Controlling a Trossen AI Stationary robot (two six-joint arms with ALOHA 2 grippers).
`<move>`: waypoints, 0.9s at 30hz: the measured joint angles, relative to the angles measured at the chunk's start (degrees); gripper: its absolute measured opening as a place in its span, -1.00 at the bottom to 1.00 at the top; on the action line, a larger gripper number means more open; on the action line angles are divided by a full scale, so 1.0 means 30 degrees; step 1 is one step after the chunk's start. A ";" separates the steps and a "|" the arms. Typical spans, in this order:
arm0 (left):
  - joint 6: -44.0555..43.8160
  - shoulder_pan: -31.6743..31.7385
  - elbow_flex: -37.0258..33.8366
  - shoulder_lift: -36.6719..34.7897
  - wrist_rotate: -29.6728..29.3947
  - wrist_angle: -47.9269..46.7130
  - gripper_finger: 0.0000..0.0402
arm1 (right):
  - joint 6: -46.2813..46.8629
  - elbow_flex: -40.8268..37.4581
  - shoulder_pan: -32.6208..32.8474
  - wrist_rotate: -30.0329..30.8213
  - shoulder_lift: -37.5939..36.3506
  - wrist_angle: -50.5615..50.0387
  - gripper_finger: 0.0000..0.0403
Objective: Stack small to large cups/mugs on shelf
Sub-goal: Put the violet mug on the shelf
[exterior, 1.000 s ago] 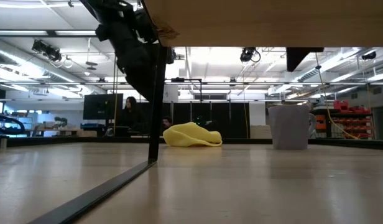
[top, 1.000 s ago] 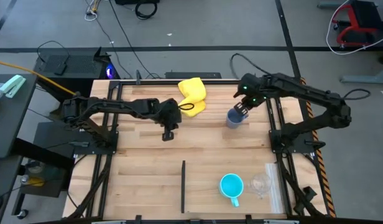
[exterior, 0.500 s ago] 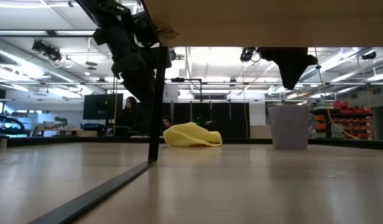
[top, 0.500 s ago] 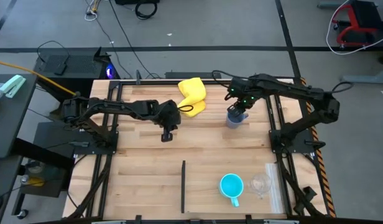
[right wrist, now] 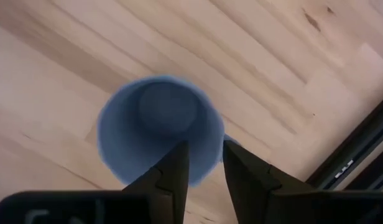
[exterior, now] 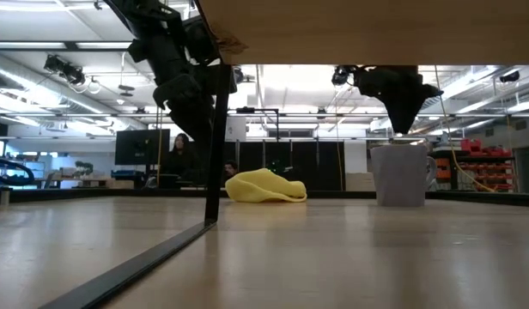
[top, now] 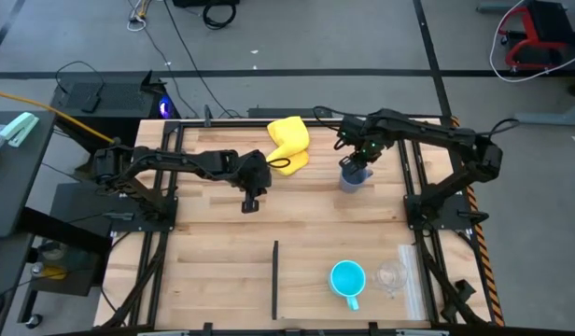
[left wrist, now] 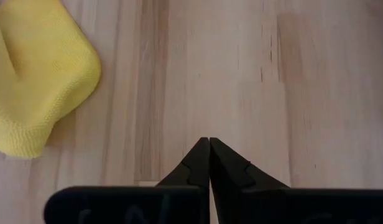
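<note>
The grey-blue mug [top: 353,175] stands upright on its base at the table's far right, also in the low view [exterior: 400,176]. My right gripper [right wrist: 206,158] is open just above it. One finger [right wrist: 173,171] is over the mug's hollow and the other [right wrist: 244,174] is outside the rim, and the low view shows its tips [exterior: 402,129] clear of the rim. The cyan mug [top: 347,278] and the clear cup [top: 392,274] stand near the right near edge. My left gripper [top: 251,202] is shut and hovers over bare wood at mid-table [left wrist: 209,142].
A yellow cloth [top: 289,142] lies at the far edge between the arms [left wrist: 36,74]. A thin dark upright [top: 274,280] stands near the near edge [exterior: 215,146], with a wooden board [exterior: 367,30] overhead in the low view. Black frame rails run along the table's right side [top: 413,201].
My right gripper has moved a little toward the table's left and come down over the grey-blue mug, showing lower in the low view than before. The mug has stayed where it was.
</note>
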 joint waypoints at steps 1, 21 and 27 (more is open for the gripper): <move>-0.0011 0.0000 -0.0043 0.0007 0.0002 0.0062 -0.94 | 0.0046 -0.0138 -0.0045 -0.0002 0.0000 0.0008 -0.48; 0.0118 0.0255 -0.0903 0.0029 -0.0003 0.0979 -0.95 | 0.0460 -0.2480 -0.0035 -0.0066 -0.0095 0.1989 -0.48; 0.0002 0.0248 -0.0903 0.0029 0.0000 0.0991 -0.90 | 0.1185 -0.2480 -0.0028 -0.0010 -0.0095 0.2223 -0.48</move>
